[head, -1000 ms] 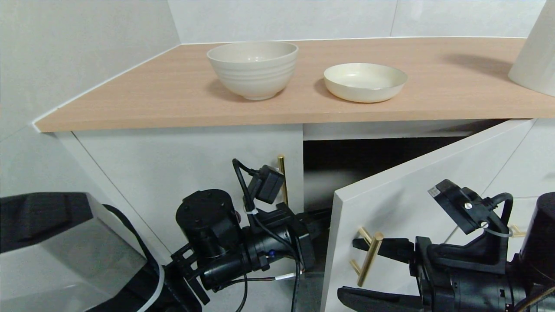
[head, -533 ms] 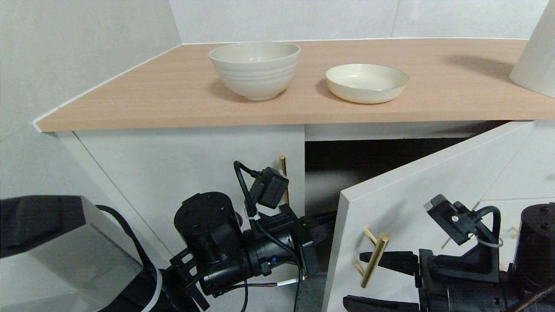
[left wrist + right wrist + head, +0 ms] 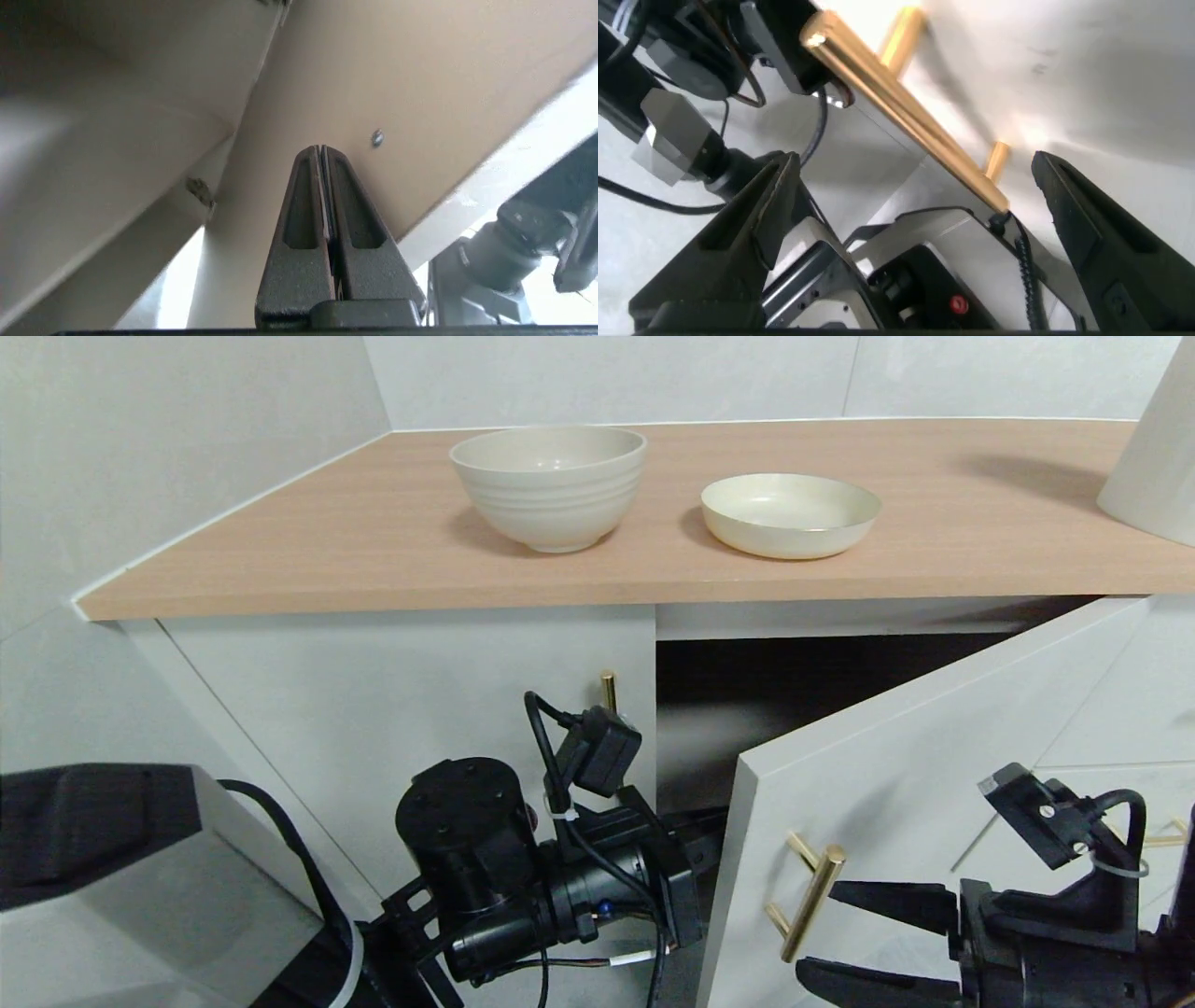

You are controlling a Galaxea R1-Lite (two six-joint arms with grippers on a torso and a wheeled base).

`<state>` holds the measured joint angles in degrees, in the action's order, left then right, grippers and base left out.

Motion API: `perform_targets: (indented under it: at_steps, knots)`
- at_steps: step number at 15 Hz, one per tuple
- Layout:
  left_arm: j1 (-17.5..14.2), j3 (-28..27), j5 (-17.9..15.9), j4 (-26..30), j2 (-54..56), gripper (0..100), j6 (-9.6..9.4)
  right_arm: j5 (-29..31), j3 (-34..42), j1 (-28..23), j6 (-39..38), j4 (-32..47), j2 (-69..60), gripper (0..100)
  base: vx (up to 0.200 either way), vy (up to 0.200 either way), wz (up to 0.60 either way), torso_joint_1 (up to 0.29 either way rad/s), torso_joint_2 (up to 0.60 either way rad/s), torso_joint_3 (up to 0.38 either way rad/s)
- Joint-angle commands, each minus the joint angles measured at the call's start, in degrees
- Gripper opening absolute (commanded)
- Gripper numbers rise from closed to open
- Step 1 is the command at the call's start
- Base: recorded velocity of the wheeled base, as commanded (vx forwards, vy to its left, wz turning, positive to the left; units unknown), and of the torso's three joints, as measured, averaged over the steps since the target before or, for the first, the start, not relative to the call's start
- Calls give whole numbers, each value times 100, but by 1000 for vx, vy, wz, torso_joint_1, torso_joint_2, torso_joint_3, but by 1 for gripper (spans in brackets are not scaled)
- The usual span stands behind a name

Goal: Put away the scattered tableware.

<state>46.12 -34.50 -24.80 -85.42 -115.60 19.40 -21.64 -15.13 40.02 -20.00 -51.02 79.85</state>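
left pincer [image 3: 320,154] low with fingers [image 3: 304,219] tight together — right pincer [image 3: 822,931] low with fingers [image 3: 1092,233] wide apart

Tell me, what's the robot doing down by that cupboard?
It's working on the cupboard door, which stands partly open. Its right gripper is open at the gold handle. Its left gripper, shut, pokes in behind the door's edge. The bowl and the shallow dish sit on the counter above, not yet put away.
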Motion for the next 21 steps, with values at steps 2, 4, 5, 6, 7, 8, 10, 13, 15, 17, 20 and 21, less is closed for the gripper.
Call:
perform_targets:
  at_steps: [2,4,5,6,7,8,10,13,15,17,20,21]
  knots:
    - [47,13,1,8,3,0,3,-7,511,14,5,-5,-787,100,0,0,0,0,0,0]
    - [90,-13,1,140,-76,0,3,-16,511,14,5,-5,-883,100,0,0,0,0,0,0]
    - [108,-31,1,166,-155,0,3,-16,511,14,5,-5,-883,100,0,0,0,0,0,0]
    - [99,-101,1,166,-243,0,3,-25,520,14,5,-5,-866,100,0,0,0,0,0,0]
    - [99,-162,1,201,-279,0,3,-25,528,14,5,-5,-866,100,0,0,0,0,0,0]
    - [108,-189,1,342,-252,0,3,-25,572,14,5,-5,-892,100,0,0,0,0,0,0]
    - [187,-285,1,597,-182,0,3,-33,608,32,5,-5,-892,100,-100,0,0,-1,1,-1]
    - [266,-365,1,825,-208,0,3,-33,660,85,14,-5,-918,100,-200,0,0,7,1,-2]
    - [301,-496,10,852,-437,0,3,-33,669,85,14,-5,-962,100,-100,0,0,-1,1,4]
    - [301,-751,10,869,-683,0,3,-33,704,85,14,-5,-971,100,0,0,0,0,0,0]
    - [293,-962,45,895,-1008,0,3,-33,757,94,14,-5,-1006,100,0,0,0,0,0,0]
    - [293,-962,45,895,-1008,0,3,-33,757,102,14,-5,-1041,100,0,0,0,0,0,0]
